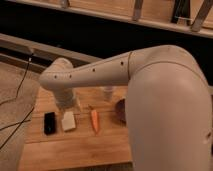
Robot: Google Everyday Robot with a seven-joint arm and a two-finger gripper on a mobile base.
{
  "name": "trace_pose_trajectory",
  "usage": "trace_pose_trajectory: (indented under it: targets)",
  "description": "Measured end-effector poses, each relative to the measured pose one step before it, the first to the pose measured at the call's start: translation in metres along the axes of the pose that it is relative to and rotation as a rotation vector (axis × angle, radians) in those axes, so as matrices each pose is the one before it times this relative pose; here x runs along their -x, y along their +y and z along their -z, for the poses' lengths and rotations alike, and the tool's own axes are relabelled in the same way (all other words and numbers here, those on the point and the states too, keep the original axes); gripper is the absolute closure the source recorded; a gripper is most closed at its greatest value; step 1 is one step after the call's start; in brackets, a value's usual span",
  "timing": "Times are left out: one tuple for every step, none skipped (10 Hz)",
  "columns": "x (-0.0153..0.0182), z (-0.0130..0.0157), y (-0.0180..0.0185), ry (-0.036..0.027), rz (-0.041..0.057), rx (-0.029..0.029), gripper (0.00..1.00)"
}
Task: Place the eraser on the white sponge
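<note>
**Arm and claw.** The white arm [100,75] enters from the right of the scene and reaches leftward above the worktop [75,150]. Its bulky near section covers the right side of the view. The claw [69,102] hangs below the left end of the arm, over the far-left part of the worktop. It is positioned just beyond the far edge of the white sponge [68,120]. The claw is partly spread and not pinching anything. No contact between the claw and any item is visible.

**Task items.** The eraser [49,122] lies flat on the wooden worktop near the left edge, with its long side running near to far. It rests on the wood, not on the white sponge. The white sponge lies flat just to the right of the eraser. The two do not touch.

**Other items.** An orange carrot [94,121] lies right of the white sponge, apart from it, aligned near to far. A dark purple bowl [121,110] stands farther right, partly hidden by the arm. A pale cup-like object [107,92] stands toward the far side, below the arm. A black cable [22,80] runs across the floor left of the worktop.
</note>
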Motion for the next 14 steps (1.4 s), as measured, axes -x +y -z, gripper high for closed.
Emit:
trace_pose_trajectory:
  targets:
    - [0.00120,-0.00304,0.01650,-0.00139,0.04143,0.00452,0.35]
    - [0.00496,-0.00885,0.01782,-0.00441,0.04644,0.00714,0.35]
    - [0.00381,-0.00653,0.01156,-0.00172,0.02778,0.00845,0.35]
    - [0.00641,-0.00912,0.01188,-0.00386,0.03453,0.00734,0.35]
    - [0.00628,-0.00880,0.00825,-0.00233,0.02317,0.00758,0.35]
    - [0.00588,-0.00871,0.00615,-0.00116,0.01445,0.00751,0.35]
    - [0.00550,-0.00875,0.00586,-0.00086,0.00747,0.00820,0.35]
    - [0.00388,-0.00703,0.00424,-0.00085,0.00625,0.00266,0.35]
    - [0.00404,-0.01158,0.00649,0.00272,0.00517,-0.00145,0.35]
    - [0.00303,-0.01017,0.00428,0.00285,0.00139,-0.00924,0.35]
    - [0.00258,-0.00838,0.00405,0.00279,-0.00526,-0.01038,0.35]
    - [0.00463,-0.01177,0.00461,0.00292,-0.02546,-0.01563,0.35]
    - [0.00353,-0.00589,0.00060,0.00038,-0.02838,-0.01130,0.35]
    - [0.00627,-0.00676,0.00129,-0.00267,-0.05516,-0.02190,0.35]
